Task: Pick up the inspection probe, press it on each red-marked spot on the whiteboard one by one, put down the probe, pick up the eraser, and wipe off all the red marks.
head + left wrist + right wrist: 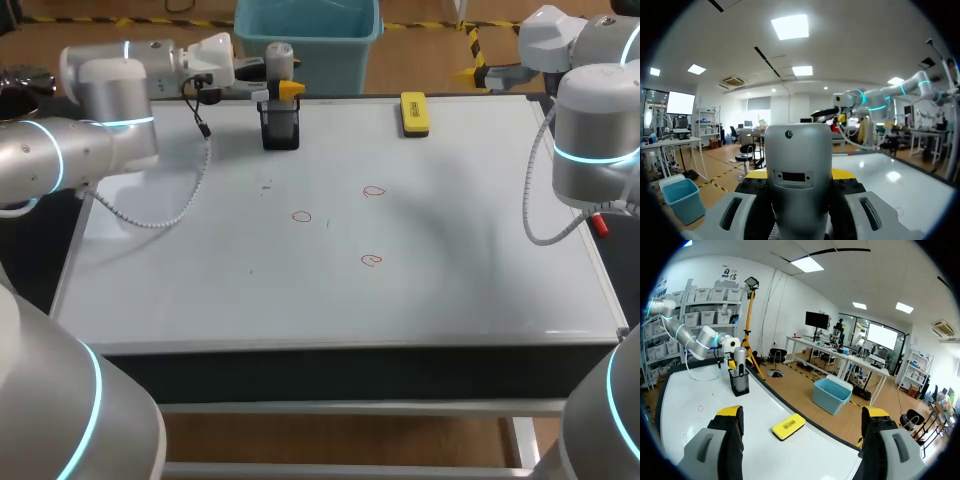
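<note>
The grey inspection probe (279, 58) stands upright in a black holder (281, 128) at the whiteboard's (200, 290) far edge. My left gripper (283, 90) is shut on the probe (797, 175), with a yellow tip against each of its sides. Three small red marks (374, 191) (301, 216) (371, 260) lie near the board's middle. The yellow eraser (413, 112) lies at the far edge, right of the holder. My right gripper (802, 414) stands open and holds nothing, raised beyond the board's far right corner, with the eraser (788, 425) ahead of it and the probe (740, 362) farther off.
A coiled cable (160, 215) from my left arm hangs over the board's left part. My right arm's cable (545, 235) loops down by the right edge. The board's nearest part is bare white surface.
</note>
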Controlling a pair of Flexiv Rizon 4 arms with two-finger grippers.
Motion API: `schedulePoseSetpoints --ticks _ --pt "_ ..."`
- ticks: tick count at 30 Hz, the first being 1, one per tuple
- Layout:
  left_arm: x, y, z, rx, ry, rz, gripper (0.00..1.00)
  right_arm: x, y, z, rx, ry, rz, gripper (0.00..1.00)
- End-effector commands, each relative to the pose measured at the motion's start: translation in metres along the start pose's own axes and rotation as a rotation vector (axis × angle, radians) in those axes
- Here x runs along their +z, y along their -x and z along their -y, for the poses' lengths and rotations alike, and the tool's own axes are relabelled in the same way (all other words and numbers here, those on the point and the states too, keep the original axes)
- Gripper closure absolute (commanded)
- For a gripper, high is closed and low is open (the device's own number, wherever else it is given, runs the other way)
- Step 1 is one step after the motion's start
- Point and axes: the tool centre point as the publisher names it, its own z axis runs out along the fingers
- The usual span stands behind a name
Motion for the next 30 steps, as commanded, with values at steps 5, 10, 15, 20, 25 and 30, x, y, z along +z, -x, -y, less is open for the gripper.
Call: schedulePoseSetpoints --ticks 5,10,15,20,25,30 --pt "-0.004 -0.008 0.013 0.019 -0.004 -0.003 1.0 0.0 0.0 0.0 0.0 -0.001 -0.001 0.0" --pt "-0.004 -0.01 0.025 0.023 -0.017 -0.007 1.0 0.0 0.0 0.0 0.0 -0.001 -0.001 0.0" --pt "-0.004 -0.011 0.041 0.029 -0.023 -0.018 1.0 0.0 0.0 0.0 0.0 -0.001 -0.001 0.0" --pt "-0.003 -0.011 0.06 0.021 -0.025 -0.019 1.0 0.0 0.0 0.0 0.0 -0.001 -0.001 0.0" --pt "-0.004 -0.012 0.08 0.019 -0.026 -0.009 1.0 0.0 0.0 0.0 0.0 -0.001 -0.001 0.0" --pt "-0.009 -0.012 0.097 -0.03 -0.031 -0.018 1.0 0.0 0.0 0.0 0.0 -0.001 -0.001 0.0"
